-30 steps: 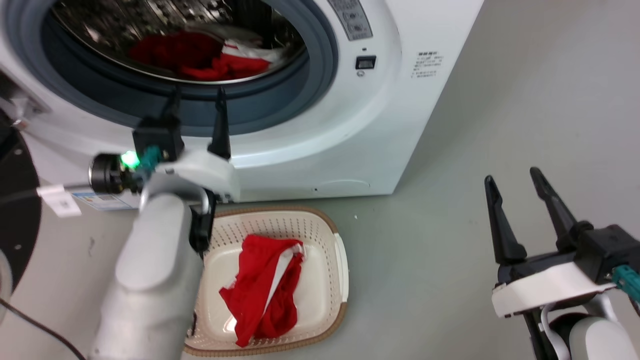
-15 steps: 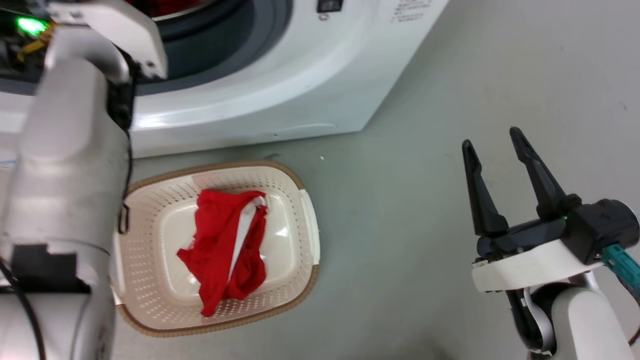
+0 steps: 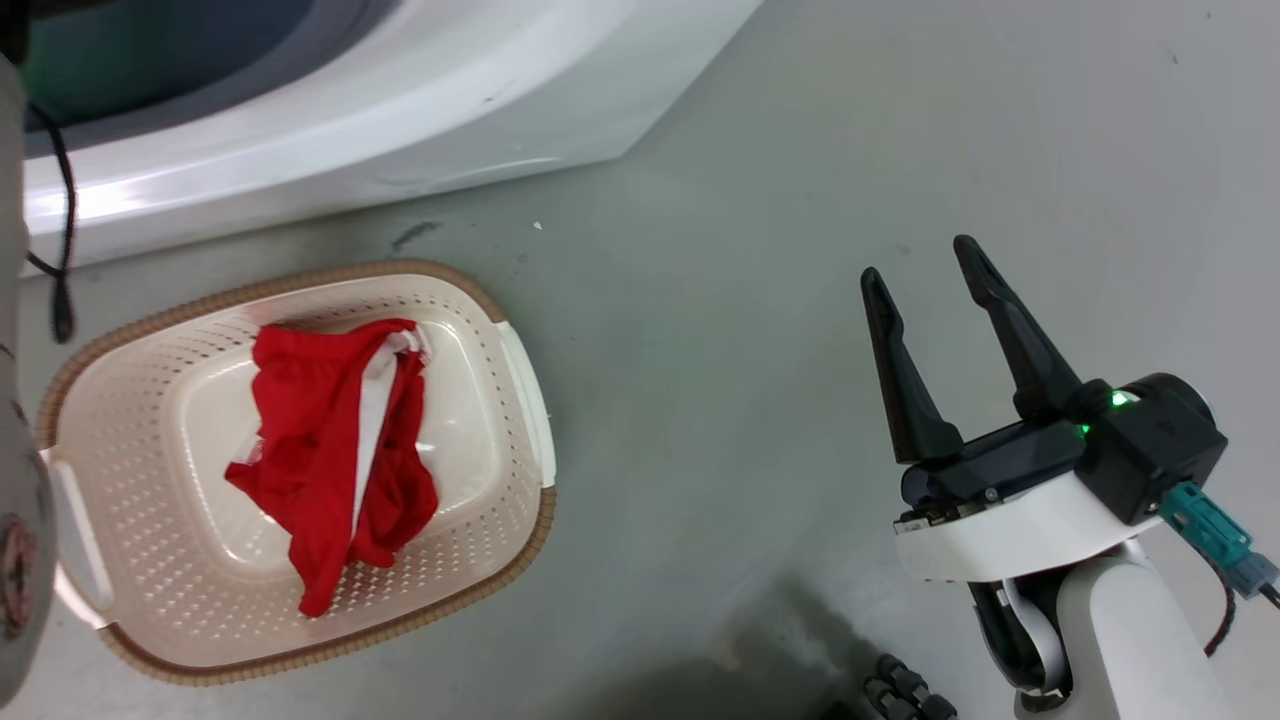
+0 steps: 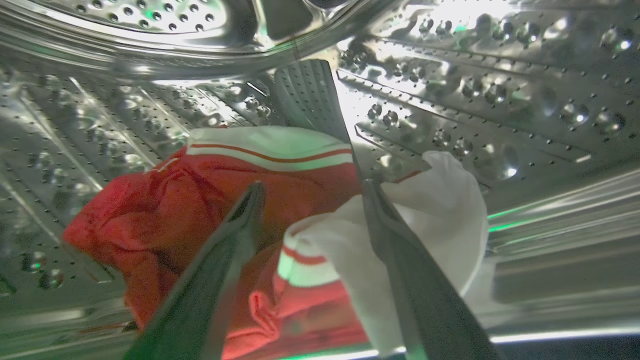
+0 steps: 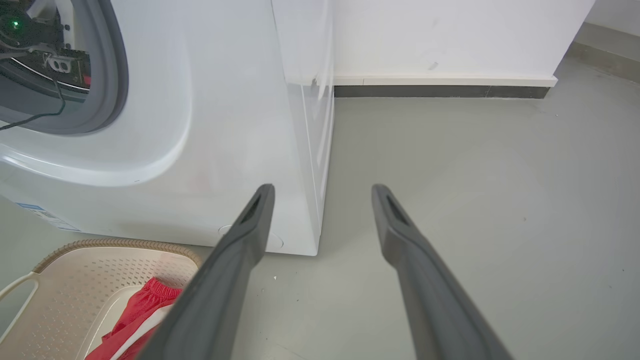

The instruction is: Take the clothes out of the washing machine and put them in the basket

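Where the head view looks down at the grey floor (image 3: 750, 300), the basket (image 3: 490, 470) stands just in front of the lower front panel of the washing machine (image 3: 400, 100). One red garment (image 3: 320, 440) with a white stripe lies crumpled on the bottom of the basket. The right gripper (image 3: 918, 260) hovers over bare floor, to the right of the basket and well apart from it. Its two fingers are spread wide, with nothing between them. The pale forearm (image 3: 15, 500) of the left arm runs along the left edge.

In the left wrist view, the left gripper (image 4: 312, 187) is inside the perforated steel drum (image 4: 450, 75). Its fingers are spread apart and clamp nothing. The clothes (image 4: 165, 215), a red and white heap, lie against the drum wall directly ahead of the fingertips, and fabric shows through the gap between the fingers. Whether the fingers touch the fabric cannot be determined.

In the right wrist view, the right gripper is wide open and empty, pointing at the front corner of the washing machine and the floor beside it. The grey door ring (image 5: 117, 75) shows at upper left. The basket sits at lower left, near the base of the machine, with the red garment inside.
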You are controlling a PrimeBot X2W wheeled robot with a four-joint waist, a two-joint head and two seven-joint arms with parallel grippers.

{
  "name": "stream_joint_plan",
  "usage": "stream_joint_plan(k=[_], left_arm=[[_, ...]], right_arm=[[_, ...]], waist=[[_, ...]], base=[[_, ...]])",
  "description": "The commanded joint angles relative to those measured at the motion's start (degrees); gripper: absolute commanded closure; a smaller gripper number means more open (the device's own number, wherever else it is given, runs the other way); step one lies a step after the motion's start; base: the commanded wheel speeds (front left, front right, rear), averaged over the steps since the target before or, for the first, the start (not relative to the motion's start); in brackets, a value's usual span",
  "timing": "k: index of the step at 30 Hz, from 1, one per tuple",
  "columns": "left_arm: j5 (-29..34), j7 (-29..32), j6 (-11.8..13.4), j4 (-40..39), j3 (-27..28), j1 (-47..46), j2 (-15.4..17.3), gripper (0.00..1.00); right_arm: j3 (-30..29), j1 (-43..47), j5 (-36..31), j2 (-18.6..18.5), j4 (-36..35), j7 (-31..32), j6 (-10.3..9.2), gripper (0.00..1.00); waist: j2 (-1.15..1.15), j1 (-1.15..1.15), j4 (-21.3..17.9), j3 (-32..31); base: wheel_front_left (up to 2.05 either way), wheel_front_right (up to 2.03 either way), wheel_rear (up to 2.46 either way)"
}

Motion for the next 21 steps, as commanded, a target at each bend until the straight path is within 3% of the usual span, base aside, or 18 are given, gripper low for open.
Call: stream_joint_plan(k=[1,5,6,10,11,12,13,14,21], left_arm=[[0.0,1.1,-0.3,0.5,-0.3,-1.0,0.5,0.0],[0.3,6.9,-1.0,1.6,-1.3,-4.7,1.6,0.0],[0.0,12.1,-1.3,2.7,-1.6,-6.4,2.5,0.0],[-0.4,17.4,-1.4,3.7,-2.1,-7.5,3.5,0.0],[-0.3,17.7,-1.1,3.6,-2.2,-7.8,3.7,0.19],[-0.2,18.0,-1.0,3.5,-2.3,-7.9,3.8,0.53],[0.0,18.5,-0.8,3.6,-2.5,-7.9,3.9,0.93],[-0.2,18.4,-0.3,3.4,-2.4,-8.0,4.0,1.0],[-0.2,14.0,3.1,0.4,-2.6,-7.4,4.5,1.0]], right_arm=[[0.1,-0.7,0.1,0.2,0.2,-0.4,-0.04,0.0],[0.9,-1.5,0.7,0.2,0.6,-0.9,-0.04,0.0],[1.5,-1.7,1.5,0.2,1.1,-1.5,-0.04,0.0],[2.2,-2.4,2.0,0.2,1.9,-2.2,-0.04,0.0],[2.3,-2.7,2.1,0.2,2.1,-2.3,-0.04,0.0],[2.5,-2.9,2.3,0.2,2.2,-2.3,-0.04,0.0],[2.6,-3.0,2.5,0.2,2.3,-2.5,-0.04,0.0],[2.6,-3.1,2.6,0.2,2.5,-2.7,-0.04,0.0],[2.7,-4.1,3.0,0.2,3.6,-3.4,-0.04,0.0]], waist=[[0.0,-0.01,-1.1,1.4],[0.0,-0.01,-2.2,3.8],[0.0,-0.01,-3.0,5.1],[0.0,-0.01,-3.8,6.2],[0.0,-0.01,-3.9,6.4],[0.0,-0.01,-4.0,6.5],[0.0,-0.01,-4.1,6.7],[0.0,-0.01,-4.2,6.7],[0.0,-0.01,-4.1,6.0]], base=[[0.0,0.0,0.0],[0.0,0.0,0.0],[0.0,0.0,0.0],[0.0,0.0,0.0],[0.0,0.0,0.0],[0.0,0.0,0.0],[0.0,0.0,0.0],[0.0,0.0,0.0],[0.0,0.0,0.0]])
